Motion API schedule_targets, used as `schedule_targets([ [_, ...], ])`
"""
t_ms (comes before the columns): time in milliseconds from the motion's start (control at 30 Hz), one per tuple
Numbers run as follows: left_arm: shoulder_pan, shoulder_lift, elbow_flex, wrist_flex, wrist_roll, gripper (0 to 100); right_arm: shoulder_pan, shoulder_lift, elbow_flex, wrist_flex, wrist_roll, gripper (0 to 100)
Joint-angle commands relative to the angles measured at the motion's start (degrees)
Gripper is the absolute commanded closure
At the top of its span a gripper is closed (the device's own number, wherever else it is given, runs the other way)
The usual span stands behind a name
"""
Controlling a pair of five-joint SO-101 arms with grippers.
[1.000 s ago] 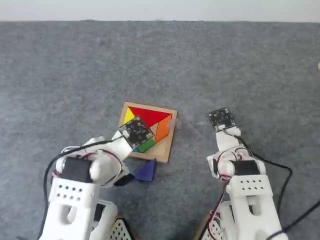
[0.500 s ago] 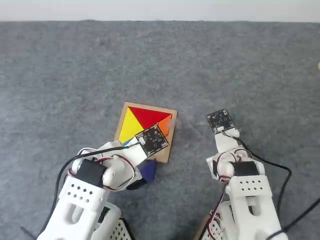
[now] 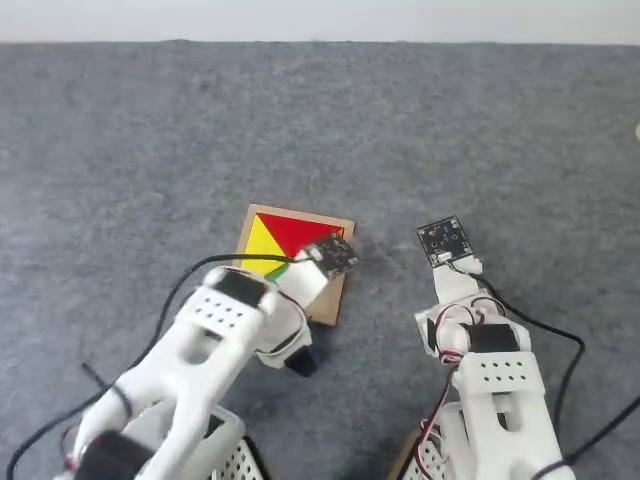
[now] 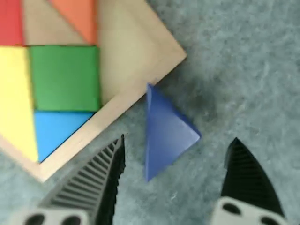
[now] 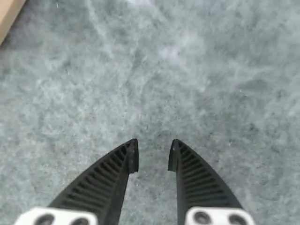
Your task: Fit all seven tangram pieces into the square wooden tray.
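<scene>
The left arm (image 3: 230,320) has swung forward and to the right since a second ago. Its wrist was over the left part of the wooden tray (image 3: 300,213) and is now over the tray's near right corner. It now covers the dark blue triangle (image 4: 166,131), which the high view showed before. The right arm (image 3: 480,365) has not moved.

In the tray lie a red triangle (image 3: 295,232), a yellow triangle (image 3: 260,243), a green square (image 4: 65,77), a light blue triangle (image 4: 58,131) and an orange parallelogram (image 4: 77,16). Bare wood shows beside the green square.

From above, the near half of the tray is under the left arm.

The left gripper (image 4: 178,139) has its fingers wide apart, one on each side of the dark blue triangle. This piece lies on the grey carpet (image 3: 150,150) just outside the tray, with one tip at the rim. Whether the fingers touch it I cannot tell. The right gripper (image 5: 153,143) stands right of the tray, well apart from it. It points down at the carpet, with a narrow gap between its fingers and nothing in them.
</scene>
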Motion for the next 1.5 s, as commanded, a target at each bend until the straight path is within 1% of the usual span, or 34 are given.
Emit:
schedule_targets([
  [0,1.76,4.92,-0.31,-3.6,1.76,67,0.66,-1.19,-0.26,-1.19,0.62,89.0],
  [267,1.58,5.54,1.1,-4.75,1.76,67,0.57,-1.19,-0.26,-1.19,0.62,89.0],
  [500,1.85,5.63,2.42,-7.03,1.76,72,0.57,-1.19,-0.26,-1.1,0.62,89.0],
  [800,3.16,5.71,2.95,-6.86,1.32,74,0.57,-1.19,-0.26,-1.01,0.62,89.0],
  [1000,4.13,5.8,2.77,-6.77,1.32,80,0.66,-1.19,-0.26,-0.92,0.62,89.0],
  [1300,3.87,5.71,1.36,-7.21,1.32,80,0.66,-1.19,-0.26,-0.84,0.62,89.0],
  [1467,3.78,5.71,-1.45,-6.59,1.32,80,0.66,-1.19,-0.26,-0.84,0.62,89.0],
])
